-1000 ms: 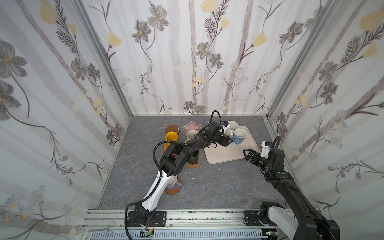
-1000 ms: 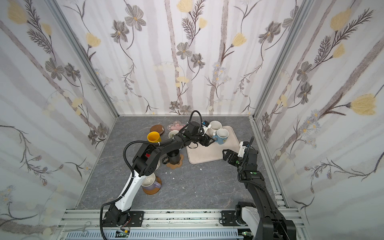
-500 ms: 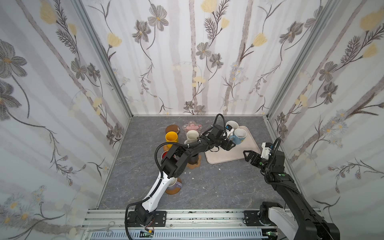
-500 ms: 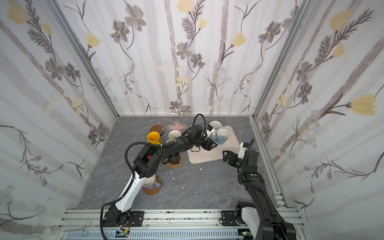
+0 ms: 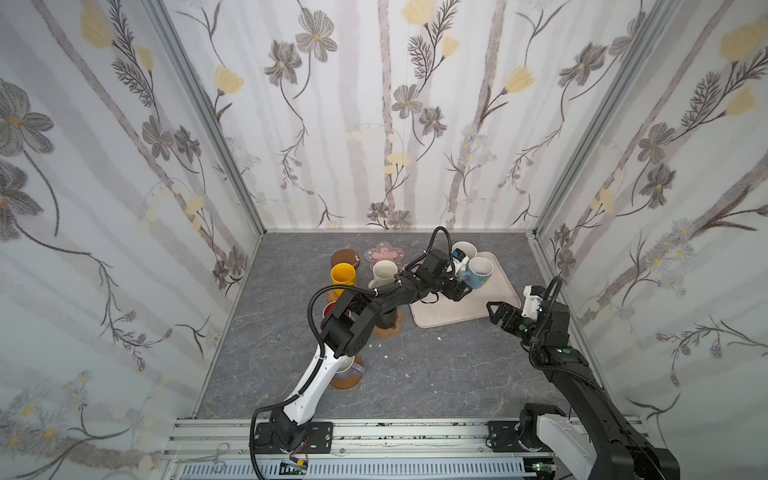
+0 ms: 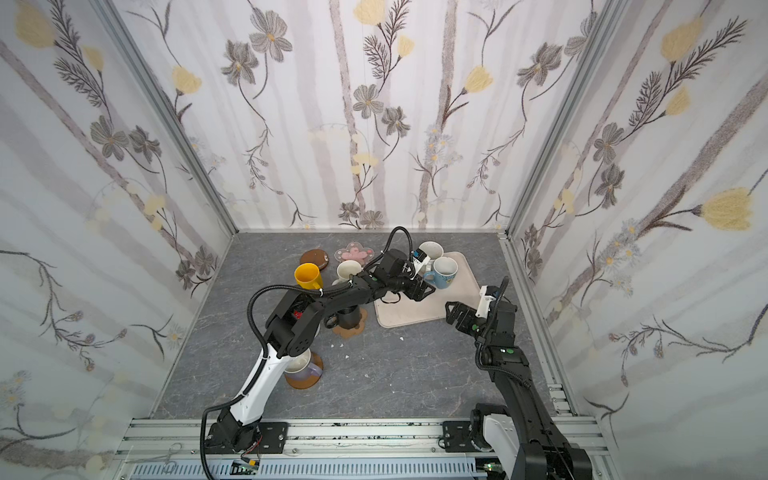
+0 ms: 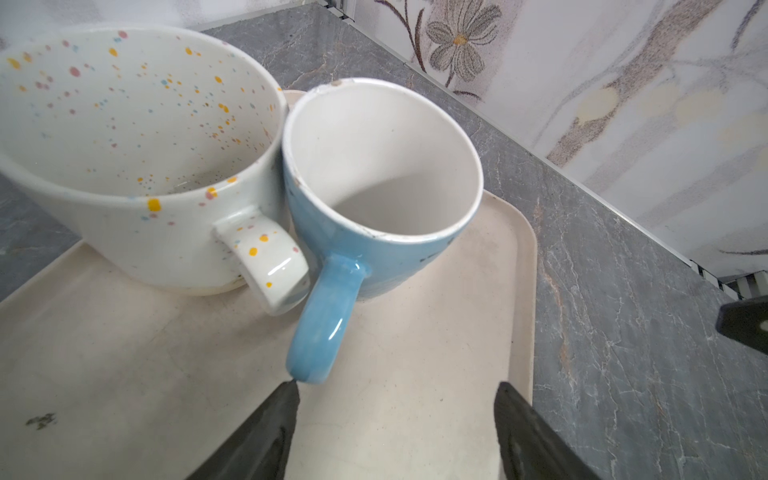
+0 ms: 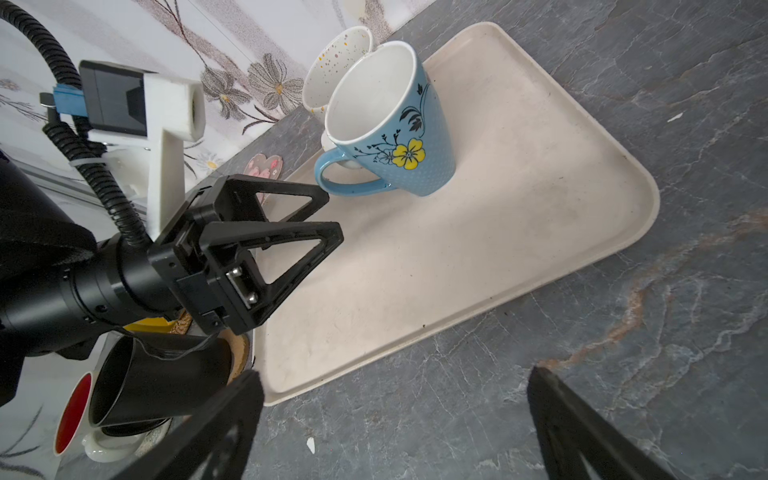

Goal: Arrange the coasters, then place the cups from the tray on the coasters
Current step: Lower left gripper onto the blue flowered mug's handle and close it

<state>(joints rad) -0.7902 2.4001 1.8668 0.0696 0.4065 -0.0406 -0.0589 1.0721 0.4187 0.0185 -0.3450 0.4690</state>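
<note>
Our left tool [image 7: 397, 388] stands open over the tray [image 7: 124, 374] and holds nothing. One of its fingertips [image 7: 286, 399] is right at the handle end of the blue mug [image 7: 395, 257], though we cannot tell whether they touch. That mug stands upright on the tray with a speckled cream mug [image 7: 145, 232] pressed against its side. In both top views the tray [image 5: 449, 316] lies at the back right of the grey bench [image 5: 415, 374], and these are the only two mugs on it. Our right tool [image 8: 395, 376] is spread wide and empty, and it hovers above the bench just off the tray's near edge. Left of the tray, a black mug [image 5: 388, 318] stands on a tan paw mat [image 5: 390, 331]. We see a yellow mug [image 5: 343, 274] and a cream mug [image 5: 384, 272] farther back. Behind them, the pink flower mat [image 5: 384, 254] and a brown disc [image 5: 345, 258] lie bare.
</note>
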